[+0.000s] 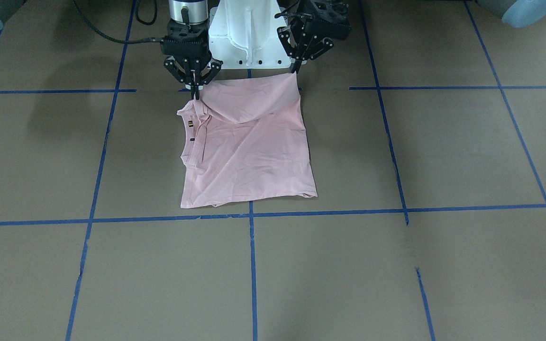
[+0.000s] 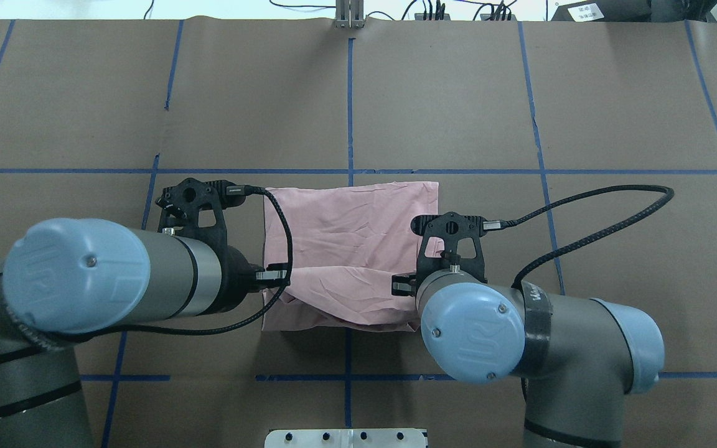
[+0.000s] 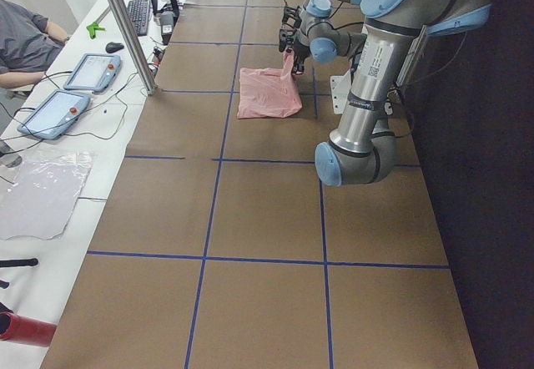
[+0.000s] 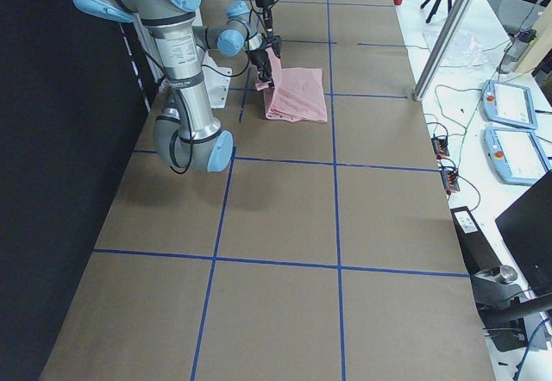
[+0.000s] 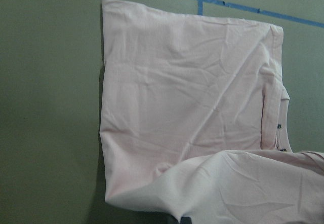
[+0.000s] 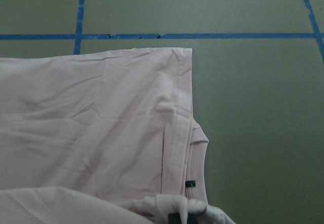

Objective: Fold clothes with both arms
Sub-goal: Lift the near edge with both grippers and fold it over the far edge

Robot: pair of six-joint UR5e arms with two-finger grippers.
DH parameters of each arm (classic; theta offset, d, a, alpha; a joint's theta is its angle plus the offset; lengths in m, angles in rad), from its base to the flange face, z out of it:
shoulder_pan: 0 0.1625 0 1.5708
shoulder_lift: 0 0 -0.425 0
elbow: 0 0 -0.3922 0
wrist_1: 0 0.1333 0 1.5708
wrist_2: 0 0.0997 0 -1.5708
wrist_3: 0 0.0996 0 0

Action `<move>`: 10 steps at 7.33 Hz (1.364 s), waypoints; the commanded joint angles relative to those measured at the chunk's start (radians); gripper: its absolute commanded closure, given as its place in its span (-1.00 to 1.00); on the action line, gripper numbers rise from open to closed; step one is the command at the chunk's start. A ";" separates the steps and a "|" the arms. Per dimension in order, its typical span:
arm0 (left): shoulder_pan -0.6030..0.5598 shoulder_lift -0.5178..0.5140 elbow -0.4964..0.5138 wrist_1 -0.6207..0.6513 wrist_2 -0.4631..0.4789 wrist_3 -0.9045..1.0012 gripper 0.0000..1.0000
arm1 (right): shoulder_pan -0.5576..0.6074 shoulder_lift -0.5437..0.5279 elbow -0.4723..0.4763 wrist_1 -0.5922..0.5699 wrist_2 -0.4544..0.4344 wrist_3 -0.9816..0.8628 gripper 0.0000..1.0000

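The pale pink T-shirt (image 1: 254, 156) lies folded into a rectangle on the brown table, plain side up. Its ribbed collar (image 1: 195, 137) is on my right side. The edge nearest my base is lifted and drapes forward over the rest of the shirt. My left gripper (image 1: 295, 71) is shut on one lifted corner and my right gripper (image 1: 195, 94) is shut on the corner by the collar. From overhead, the T-shirt (image 2: 346, 242) stretches between the left gripper (image 2: 277, 275) and the right gripper (image 2: 401, 285). The wrist views show the T-shirt (image 5: 192, 107) and its collar (image 6: 195, 158) below.
The white pedestal base (image 1: 247, 38) stands just behind the shirt. Blue tape lines (image 1: 252, 265) mark a grid on the table. Black cables (image 2: 589, 218) loop off both wrists. A person sits at a side desk with tablets (image 3: 54, 112) beyond the far table edge.
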 commanded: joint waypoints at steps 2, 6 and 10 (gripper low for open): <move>-0.122 -0.032 0.180 -0.126 -0.033 0.060 1.00 | 0.135 0.071 -0.229 0.167 0.057 -0.045 1.00; -0.238 -0.095 0.573 -0.446 -0.033 0.259 -1.00 | 0.272 0.232 -0.694 0.483 0.112 -0.160 -1.00; -0.287 -0.058 0.494 -0.442 -0.144 0.348 -1.00 | 0.338 0.231 -0.644 0.489 0.298 -0.260 -1.00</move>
